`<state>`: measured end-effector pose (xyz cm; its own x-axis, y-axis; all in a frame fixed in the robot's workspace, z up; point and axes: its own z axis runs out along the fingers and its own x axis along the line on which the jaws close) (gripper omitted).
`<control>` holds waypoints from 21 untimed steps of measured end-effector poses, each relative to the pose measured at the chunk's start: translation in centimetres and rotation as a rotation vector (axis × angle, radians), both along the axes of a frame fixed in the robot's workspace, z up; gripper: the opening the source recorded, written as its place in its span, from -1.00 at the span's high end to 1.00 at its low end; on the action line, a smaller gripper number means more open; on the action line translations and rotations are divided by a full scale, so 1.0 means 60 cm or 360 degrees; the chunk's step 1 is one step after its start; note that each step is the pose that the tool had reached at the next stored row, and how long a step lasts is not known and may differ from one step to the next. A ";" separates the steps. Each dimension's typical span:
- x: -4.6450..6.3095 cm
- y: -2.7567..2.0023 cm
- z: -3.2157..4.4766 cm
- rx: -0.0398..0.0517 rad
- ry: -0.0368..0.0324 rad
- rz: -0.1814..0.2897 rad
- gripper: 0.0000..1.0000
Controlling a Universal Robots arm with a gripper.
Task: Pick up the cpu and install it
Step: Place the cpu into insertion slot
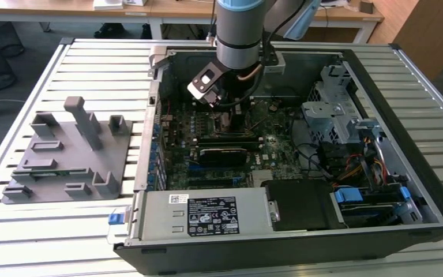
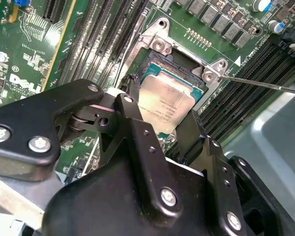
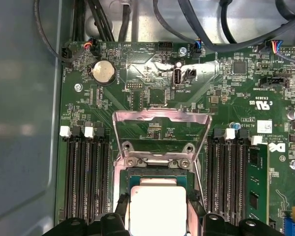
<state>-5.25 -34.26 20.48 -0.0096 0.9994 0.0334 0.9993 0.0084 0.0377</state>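
Robot arm at work inside an open computer: the end effector [image 2: 160,105] grips the cpu [image 2: 168,98] by two opposite edges, fingers [image 2: 189,132] closed against the chip, at the open socket [image 3: 157,173] in the middle of the circuit board [image 3: 137,73]. Whether the chip is seated cannot be told. Beyond it, the hinged plate [image 3: 162,118] stands raised. A tilted or offset chip could bend the socket's pins.
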 end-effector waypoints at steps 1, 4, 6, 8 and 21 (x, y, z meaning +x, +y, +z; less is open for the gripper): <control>0.000 0.0004 -0.001 0.0000 0.0000 -0.0001 -0.08; 0.000 0.0006 -0.005 0.0000 0.0000 -0.0003 -0.08; 0.000 0.0006 -0.007 0.0002 0.0000 -0.0004 -0.08; 0.000 0.0006 -0.009 0.0003 0.0000 -0.0008 -0.08; -0.001 0.0005 -0.021 0.0002 0.0000 -0.0013 -0.08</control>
<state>-5.31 -34.23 19.22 -0.0016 0.9994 0.0350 0.9993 0.0003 0.0377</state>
